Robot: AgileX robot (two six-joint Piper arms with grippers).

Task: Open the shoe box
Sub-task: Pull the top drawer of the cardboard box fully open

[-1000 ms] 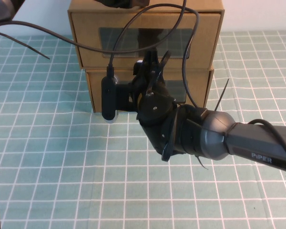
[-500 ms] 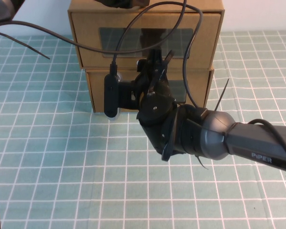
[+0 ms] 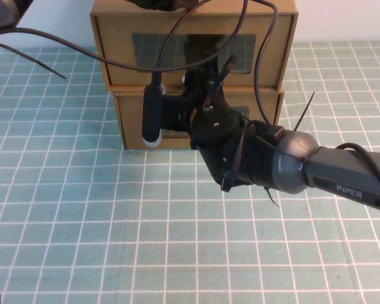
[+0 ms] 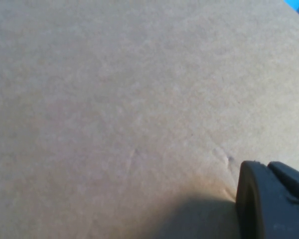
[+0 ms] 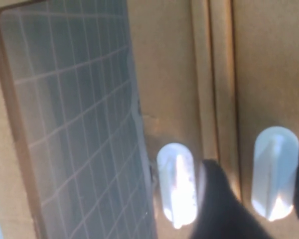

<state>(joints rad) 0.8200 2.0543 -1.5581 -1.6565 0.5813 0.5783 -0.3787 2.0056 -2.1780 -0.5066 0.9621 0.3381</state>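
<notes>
Two brown cardboard shoe boxes are stacked at the table's far side, the upper box [image 3: 193, 44] on the lower box [image 3: 130, 120], each with a clear window in its front. My right gripper [image 3: 209, 75] is up against their fronts, near the seam between them. In the right wrist view the right gripper [image 5: 259, 169] is open: one white oval handle [image 5: 275, 172] lies between its dark fingers [image 5: 217, 204], and a second handle [image 5: 177, 184] sits beside a window [image 5: 74, 124]. My left gripper [image 4: 271, 199] rests against plain cardboard [image 4: 114, 99], on top of the upper box.
A green checked cloth [image 3: 82, 221] covers the table around the boxes. Black cables [image 3: 177, 60] loop across the upper box's front. The right arm [image 3: 291, 168] reaches in from the right.
My right arm has pushed further toward the box fronts and risen a little; its wrist camera now sits higher against the lower box. The upper box has shifted slightly; the lower box has not moved.
</notes>
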